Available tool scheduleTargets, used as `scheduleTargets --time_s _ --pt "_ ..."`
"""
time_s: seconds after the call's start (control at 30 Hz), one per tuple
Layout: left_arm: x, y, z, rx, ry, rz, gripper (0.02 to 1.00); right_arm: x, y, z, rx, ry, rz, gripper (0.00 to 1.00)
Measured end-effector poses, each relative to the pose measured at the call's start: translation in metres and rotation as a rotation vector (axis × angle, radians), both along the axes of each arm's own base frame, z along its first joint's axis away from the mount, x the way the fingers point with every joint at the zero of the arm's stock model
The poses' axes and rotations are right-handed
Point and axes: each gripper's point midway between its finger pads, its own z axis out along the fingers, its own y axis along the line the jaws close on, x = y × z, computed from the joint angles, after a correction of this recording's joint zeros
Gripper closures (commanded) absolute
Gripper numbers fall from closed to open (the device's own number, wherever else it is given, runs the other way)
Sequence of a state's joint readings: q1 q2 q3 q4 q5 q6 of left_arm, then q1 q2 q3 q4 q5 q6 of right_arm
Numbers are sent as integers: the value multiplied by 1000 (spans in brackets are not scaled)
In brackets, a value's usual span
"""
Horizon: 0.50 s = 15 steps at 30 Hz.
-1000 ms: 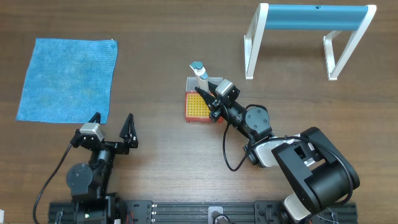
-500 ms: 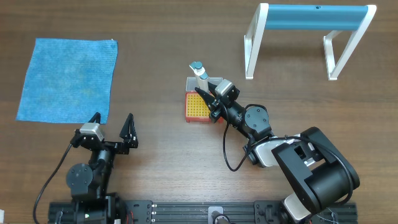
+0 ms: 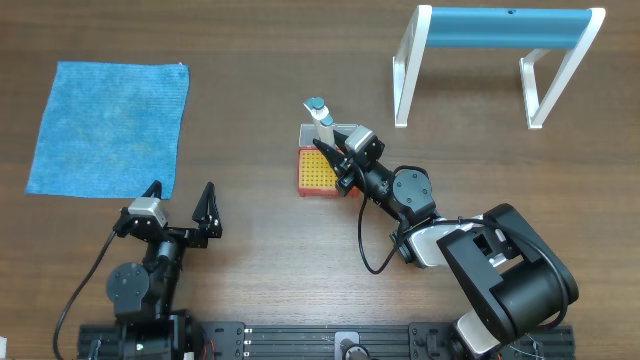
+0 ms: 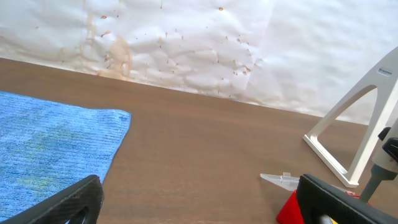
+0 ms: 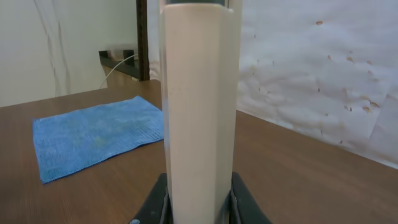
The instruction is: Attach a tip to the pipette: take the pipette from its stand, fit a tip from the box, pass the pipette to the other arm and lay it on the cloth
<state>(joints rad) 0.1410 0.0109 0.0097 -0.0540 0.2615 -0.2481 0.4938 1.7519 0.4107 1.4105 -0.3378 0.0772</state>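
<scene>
Pipette (image 3: 323, 122): upright in the right jaws, its white body (image 5: 199, 112) clamped between both fingers, the blue-capped top above them.
Right jaws: closed on the pipette, hanging over the tip box.
Tip box (image 3: 318, 172): red, right below the right jaws, clear lid (image 4: 280, 180) swung open; a yellow grid of tips fills it. Cannot tell whether the pipette's lower end touches a tip.
Left jaws: spread wide, holding nothing, well apart from the box.
Cloth (image 3: 110, 128): blue, flat, ahead of the left jaws and well apart from the right jaws.
Stand (image 3: 500, 60): white legs, blue bar, beyond the right jaws.
Table (image 3: 250, 270): brown wood.
</scene>
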Motion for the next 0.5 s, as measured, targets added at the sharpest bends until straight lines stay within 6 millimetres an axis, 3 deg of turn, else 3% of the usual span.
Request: scheduleTargets --time_s 0.5 --pt "0 0 0 0 0 0 23 2 1 -3 -7 13 0 919"
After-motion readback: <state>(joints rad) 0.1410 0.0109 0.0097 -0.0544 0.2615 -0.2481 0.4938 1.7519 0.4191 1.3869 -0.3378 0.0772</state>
